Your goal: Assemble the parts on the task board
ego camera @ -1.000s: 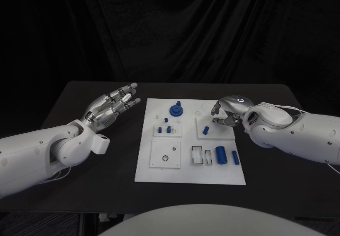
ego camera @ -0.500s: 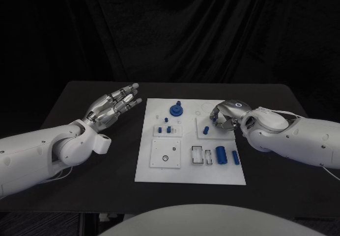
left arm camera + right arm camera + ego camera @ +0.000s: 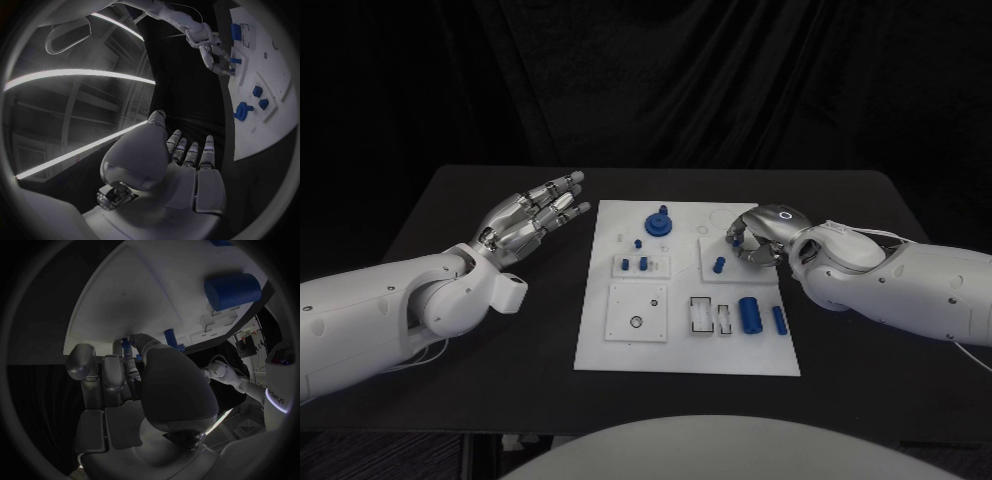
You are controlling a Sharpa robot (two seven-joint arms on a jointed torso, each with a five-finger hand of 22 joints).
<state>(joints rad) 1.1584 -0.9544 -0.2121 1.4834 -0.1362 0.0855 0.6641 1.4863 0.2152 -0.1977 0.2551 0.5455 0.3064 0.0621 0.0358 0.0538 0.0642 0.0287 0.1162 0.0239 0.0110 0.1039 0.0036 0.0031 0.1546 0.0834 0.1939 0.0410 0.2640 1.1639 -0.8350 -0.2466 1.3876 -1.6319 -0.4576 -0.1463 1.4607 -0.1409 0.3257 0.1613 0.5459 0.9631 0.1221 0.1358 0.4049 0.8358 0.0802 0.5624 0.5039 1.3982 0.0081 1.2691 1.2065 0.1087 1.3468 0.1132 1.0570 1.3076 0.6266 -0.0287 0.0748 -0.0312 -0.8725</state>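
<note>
Left hand: your silver many-fingered left hand (image 3: pixel 531 221) hangs over the black table (image 3: pixel 473 200) just beside the board's left edge, palm turned inward, fingers straight and spread, holding nothing. You see it from behind in the left wrist view (image 3: pixel 187 165).

Right hand: your silver right hand (image 3: pixel 762 235) sits over the far right corner of the board with its fingers curled downward. In the right wrist view (image 3: pixel 134 385) the fingertips close round a small blue peg (image 3: pixel 127 344) right at the board's surface; it looks pinched, though you cannot see the contact fully.

Task board: the flat white rectangular plate (image 3: pixel 646 350) lies in the middle of the table, long side running away from you.

Blue knob: a round blue part with an upright stem (image 3: pixel 658 221) stands at the far middle of the board.

Short pegs: two small blue pegs (image 3: pixel 636 265) stand in the raised white block left of centre; another blue peg (image 3: pixel 720 265) stands just beside your right hand.

Cylinders: a thick blue cylinder (image 3: pixel 750 314) and a thinner blue rod (image 3: pixel 779 320) lie side by side at the near right of the board, next to two open rectangular slots (image 3: pixel 701 313).
</note>
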